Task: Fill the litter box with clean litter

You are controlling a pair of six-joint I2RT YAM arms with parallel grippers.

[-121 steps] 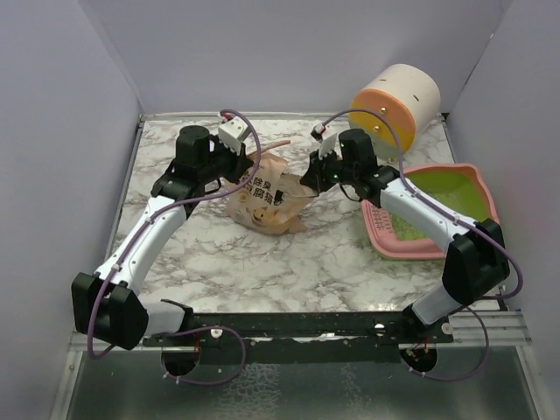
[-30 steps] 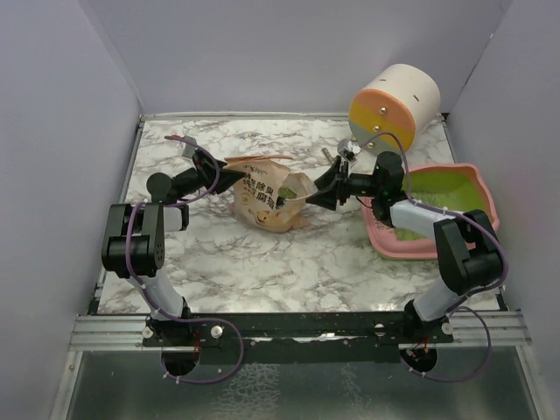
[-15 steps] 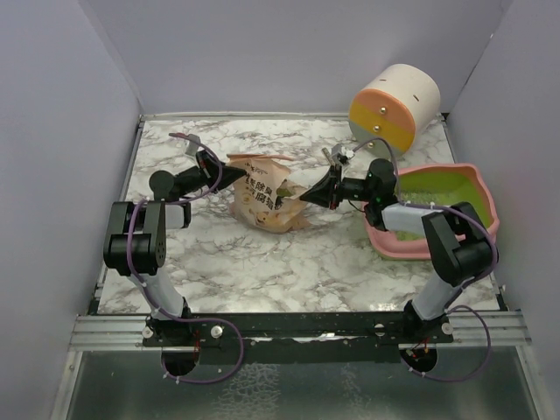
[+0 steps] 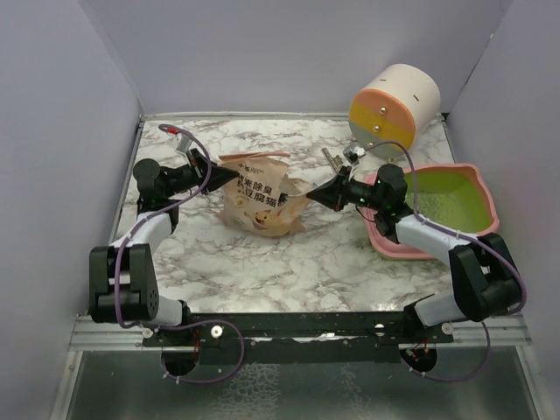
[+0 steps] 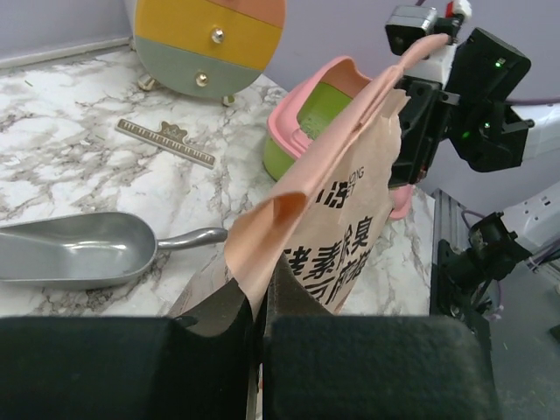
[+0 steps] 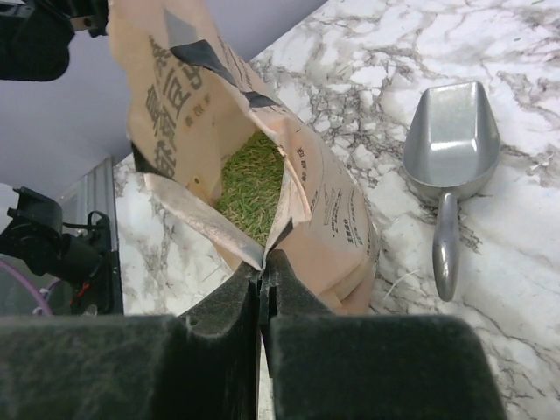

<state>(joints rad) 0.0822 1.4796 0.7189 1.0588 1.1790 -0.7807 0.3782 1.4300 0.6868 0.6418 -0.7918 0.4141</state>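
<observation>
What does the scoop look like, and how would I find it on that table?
Find the tan paper bag standing open on the marble table. Lying flat on the marble beside it is the scoop. Unlike the banded drum and pink litter box, it is bare silver metal with a shovel-like bowl and short handle.

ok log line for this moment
left gripper: shut on tan paper bag | right gripper: shut on bag | mouth open, greenish litter granules inside

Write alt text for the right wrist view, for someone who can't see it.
The right gripper, shut on the rim of an open tan paper bag, looks at greenish litter inside; a silver scoop lies on the marble table beside it.
</observation>
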